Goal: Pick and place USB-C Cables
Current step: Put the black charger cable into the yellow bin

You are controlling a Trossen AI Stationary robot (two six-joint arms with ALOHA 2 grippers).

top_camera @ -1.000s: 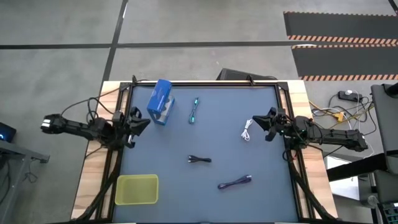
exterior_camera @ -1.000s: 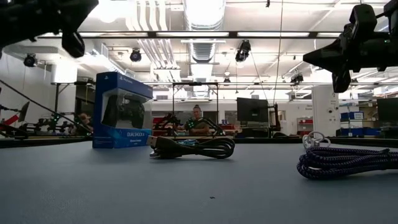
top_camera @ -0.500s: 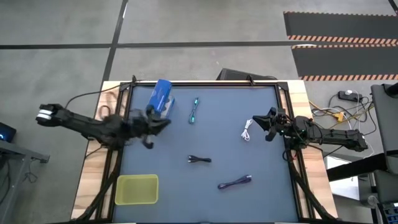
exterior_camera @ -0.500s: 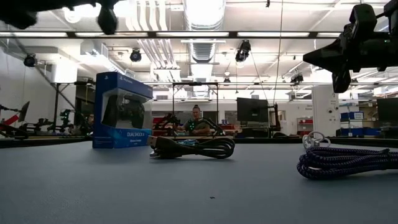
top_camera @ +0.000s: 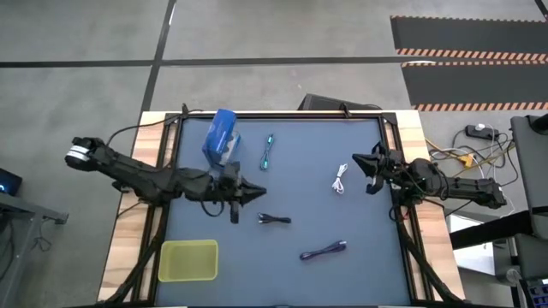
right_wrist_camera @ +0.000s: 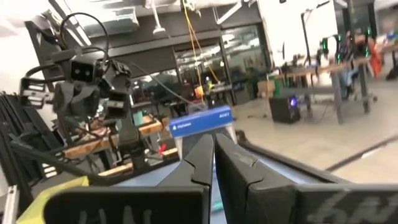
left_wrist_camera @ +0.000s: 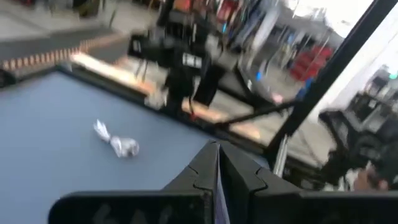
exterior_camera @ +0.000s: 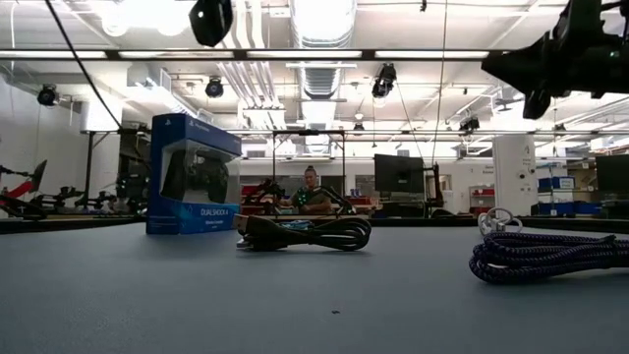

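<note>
Four coiled cables lie flat on the dark mat: teal [top_camera: 268,151] near the far edge, white [top_camera: 340,180] on the right, black [top_camera: 275,220] in the middle, purple [top_camera: 323,251] toward the near edge. The low view shows the black cable [exterior_camera: 305,234], the purple cable [exterior_camera: 550,258] and the white cable [exterior_camera: 496,218]. My left gripper [top_camera: 254,195] is shut and hangs above the mat, just left of and beyond the black cable. My right gripper [top_camera: 360,162] is shut and held high, right of the white cable [left_wrist_camera: 116,144].
A blue box with a clear window [top_camera: 221,137] stands upright at the far left of the mat [exterior_camera: 192,175]. A yellow tray [top_camera: 188,259] sits at the near left corner. A black frame runs around the mat. A person sits in the room behind [exterior_camera: 311,193].
My left arm has swung out from the table's left edge, reaching right over the mat toward the black cable, its gripper staying high. My right gripper has risen a little. No cable has moved.
</note>
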